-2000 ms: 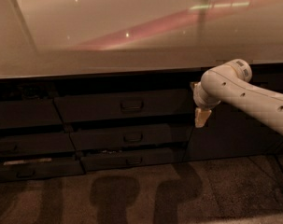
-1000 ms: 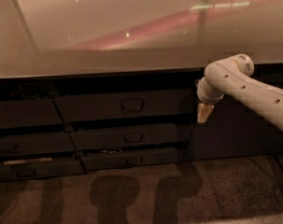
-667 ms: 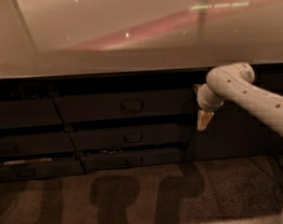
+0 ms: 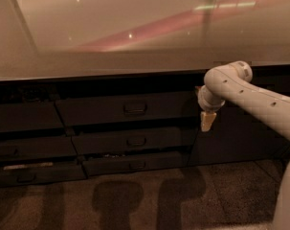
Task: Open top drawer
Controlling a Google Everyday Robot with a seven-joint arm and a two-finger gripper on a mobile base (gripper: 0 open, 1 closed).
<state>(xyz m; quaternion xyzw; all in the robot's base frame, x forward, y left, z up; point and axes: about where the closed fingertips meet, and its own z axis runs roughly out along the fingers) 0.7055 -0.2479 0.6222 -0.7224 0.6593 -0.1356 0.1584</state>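
The top drawer (image 4: 125,109) is the widest dark grey front under the counter edge, with a small loop handle (image 4: 135,108) at its centre. It looks shut, flush with the fronts around it. My gripper (image 4: 207,120) hangs from the white arm (image 4: 250,95) to the right of the drawer's right end, pointing down, level with the drawer's lower edge. It touches nothing I can see.
A glossy beige countertop (image 4: 135,37) overhangs the drawers. Two narrower drawer fronts (image 4: 135,141) sit below the top one. More dark fronts (image 4: 25,147) are at the left. A dark cabinet panel (image 4: 235,138) is behind the gripper. Speckled floor (image 4: 144,200) lies below.
The arm and gripper have drifted slightly to the left and a little down. The drawers have not moved.
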